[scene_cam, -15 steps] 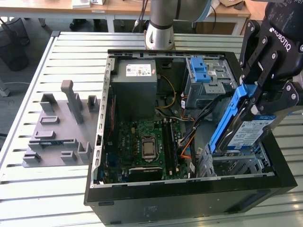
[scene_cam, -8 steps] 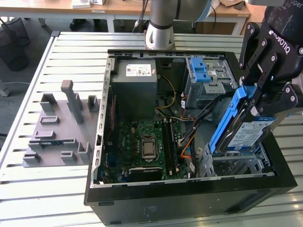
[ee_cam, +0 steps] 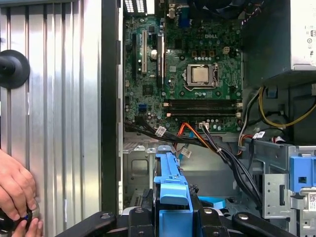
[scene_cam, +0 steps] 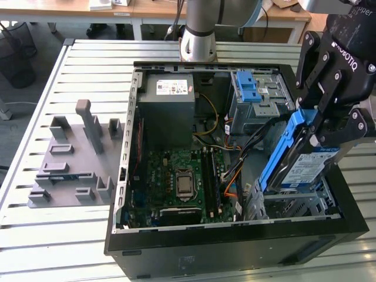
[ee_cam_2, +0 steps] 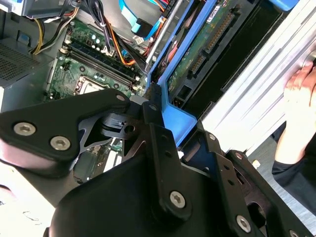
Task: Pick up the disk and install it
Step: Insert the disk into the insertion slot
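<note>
Blue-framed disk (scene_cam: pixel 306 167) tilts steeply, clamped in the jaws of the black gripper (scene_cam: pixel 323 132), over the drive bay (scene_cam: pixel 294 205) at the exterior view's right of the open computer case (scene_cam: pixel 176 252); a person's hand (ee_cam: pixel 15 190) rests outside it

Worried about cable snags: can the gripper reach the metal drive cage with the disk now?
Probably yes: the gripper holds the disk tilted just above the drive cage; the cable bundle runs beside it, not across.

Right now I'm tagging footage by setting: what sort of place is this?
Likely a robotics lab: a slatted metal workbench, an open black desktop computer case on it, and light wooden desks behind.
</note>
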Motion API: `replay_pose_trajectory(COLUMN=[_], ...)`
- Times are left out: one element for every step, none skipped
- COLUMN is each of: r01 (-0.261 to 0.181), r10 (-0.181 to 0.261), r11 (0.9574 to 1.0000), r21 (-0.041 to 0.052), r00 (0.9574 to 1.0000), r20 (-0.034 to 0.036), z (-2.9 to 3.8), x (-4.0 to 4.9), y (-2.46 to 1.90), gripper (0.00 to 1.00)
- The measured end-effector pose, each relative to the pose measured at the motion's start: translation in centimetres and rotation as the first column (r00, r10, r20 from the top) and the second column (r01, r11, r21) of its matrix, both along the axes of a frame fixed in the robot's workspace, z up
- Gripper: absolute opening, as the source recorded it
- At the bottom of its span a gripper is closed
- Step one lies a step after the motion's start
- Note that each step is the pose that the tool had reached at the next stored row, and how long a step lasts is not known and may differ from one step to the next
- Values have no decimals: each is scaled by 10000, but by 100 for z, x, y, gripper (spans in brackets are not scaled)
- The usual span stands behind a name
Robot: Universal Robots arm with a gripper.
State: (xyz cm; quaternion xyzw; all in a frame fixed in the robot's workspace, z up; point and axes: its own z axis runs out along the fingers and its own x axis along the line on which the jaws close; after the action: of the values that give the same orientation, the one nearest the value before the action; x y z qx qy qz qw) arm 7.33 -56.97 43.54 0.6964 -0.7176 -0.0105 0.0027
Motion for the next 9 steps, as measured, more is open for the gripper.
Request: replay_pose_trajectory(r01=[0, 0, 0, 0, 0, 0, 0, 0, 0], r10=[0, 0, 0, 0, 0, 0, 0, 0, 0], r11=[10000, 10000, 10000, 10000, 10000, 10000, 10000, 10000, 10000], r21=[-1, -1, -1, 0, 0, -1, 0, 0, 0], r00=[10000, 10000, 10000, 10000, 10000, 10000, 10000, 10000, 10000], r20=[0, 0, 0, 0, 0, 0, 0, 0, 0], z=[-4, -9, -14, -20, -27, -33, -41, -49, -56], x=[0, 0, 0, 0, 0, 0, 0, 0, 0], y=[0, 0, 0, 0, 0, 0, 0, 0, 0], gripper=[36, 36, 36, 36, 36, 36, 36, 36, 36])
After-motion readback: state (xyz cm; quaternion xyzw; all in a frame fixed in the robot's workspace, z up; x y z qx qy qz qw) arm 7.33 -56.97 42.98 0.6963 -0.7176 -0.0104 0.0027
